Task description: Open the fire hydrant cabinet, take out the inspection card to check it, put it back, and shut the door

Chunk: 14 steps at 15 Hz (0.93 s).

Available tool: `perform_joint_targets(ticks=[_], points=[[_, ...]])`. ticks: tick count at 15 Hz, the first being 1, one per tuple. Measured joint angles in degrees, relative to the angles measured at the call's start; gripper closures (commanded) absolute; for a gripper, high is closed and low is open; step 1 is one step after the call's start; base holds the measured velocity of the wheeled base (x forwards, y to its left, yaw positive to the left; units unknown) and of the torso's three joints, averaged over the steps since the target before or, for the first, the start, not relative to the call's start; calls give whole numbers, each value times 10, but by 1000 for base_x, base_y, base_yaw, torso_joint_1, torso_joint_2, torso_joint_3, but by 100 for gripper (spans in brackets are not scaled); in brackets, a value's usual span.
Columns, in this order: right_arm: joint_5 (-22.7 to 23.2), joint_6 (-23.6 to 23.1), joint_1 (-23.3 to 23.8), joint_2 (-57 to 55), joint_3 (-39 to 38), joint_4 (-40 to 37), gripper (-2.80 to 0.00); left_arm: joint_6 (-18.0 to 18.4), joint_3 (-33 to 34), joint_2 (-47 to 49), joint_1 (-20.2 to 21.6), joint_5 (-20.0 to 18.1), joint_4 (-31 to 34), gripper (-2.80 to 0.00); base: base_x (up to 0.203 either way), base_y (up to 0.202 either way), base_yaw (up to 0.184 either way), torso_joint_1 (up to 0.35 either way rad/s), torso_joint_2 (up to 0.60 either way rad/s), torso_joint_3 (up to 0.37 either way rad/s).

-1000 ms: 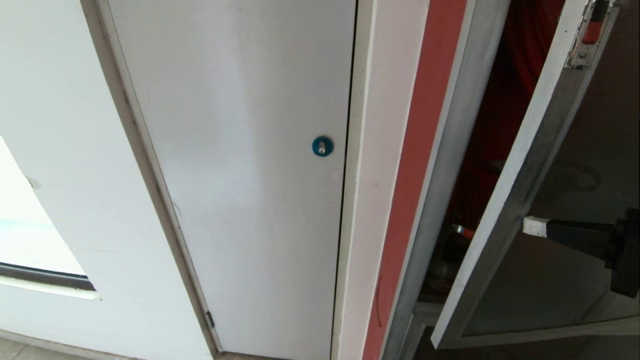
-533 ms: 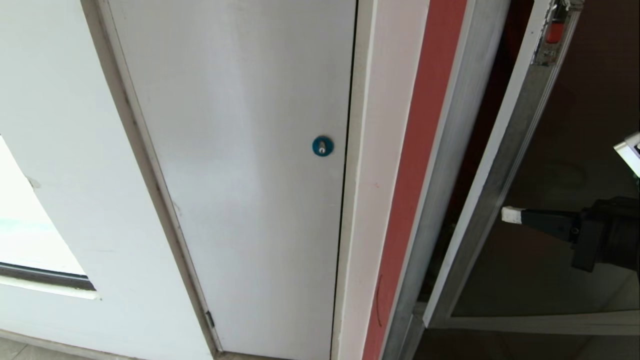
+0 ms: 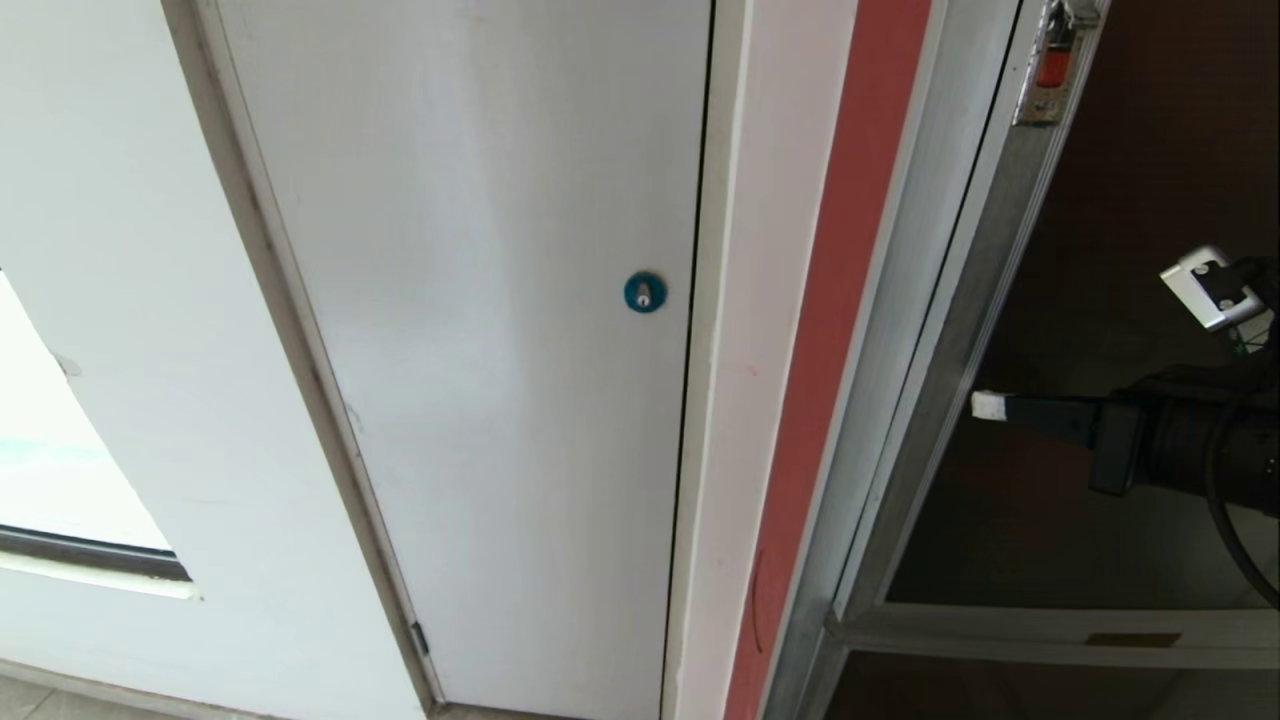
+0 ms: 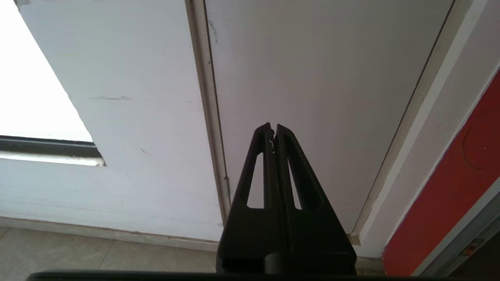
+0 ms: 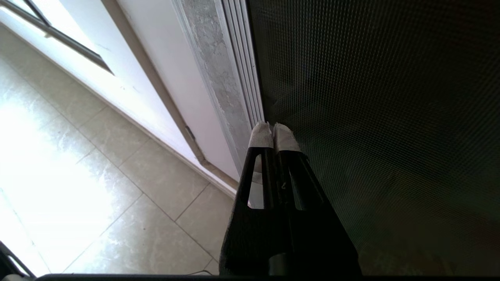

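The fire hydrant cabinet shows as a brushed-silver frame at the right of the head view. The door, dark glass in a silver frame with a small red latch near its top, lies almost flush in that frame, and none of the red interior shows. My right gripper is shut, its white-taped fingertips against the door glass close to the latch-side frame edge. My left gripper is shut and empty, parked before the white panel. The inspection card is hidden.
A plain white panel with a blue round lock stands left of the cabinet, and a red strip runs between them. A window opening is at far left. Below the door is a silver crossbar. Beige floor tiles lie below.
The door has swung from well ajar to nearly flush with the cabinet frame, hiding the red interior. My right gripper moved in with it, staying against the glass.
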<state>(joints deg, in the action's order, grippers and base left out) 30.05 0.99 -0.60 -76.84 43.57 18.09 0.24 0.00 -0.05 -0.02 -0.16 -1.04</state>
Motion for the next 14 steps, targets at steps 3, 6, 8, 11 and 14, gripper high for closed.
perform_joint_targets(ticks=[3, 6, 8, 11, 14], points=[[-10, 0, 0, -20, 10, 24, 0, 0, 0, 0, 0, 0, 0, 0, 0, 0, 0, 0, 0, 0], [-24, 0, -1, -39, 13, 41, 0, 0, 0, 0, 0, 0, 0, 0, 0, 0, 0, 0, 0, 0], [-27, 0, -1, -46, 14, 43, 0, 0, 0, 0, 0, 0, 0, 0, 0, 0, 0, 0, 0, 0], [-28, 0, -2, -45, 12, 43, 0, 0, 0, 0, 0, 0, 0, 0, 0, 0, 0, 0, 0, 0], [-31, 1, -5, -28, -3, 41, 0, 0, 0, 0, 0, 0, 0, 0, 0, 0, 0, 0, 0, 0]])
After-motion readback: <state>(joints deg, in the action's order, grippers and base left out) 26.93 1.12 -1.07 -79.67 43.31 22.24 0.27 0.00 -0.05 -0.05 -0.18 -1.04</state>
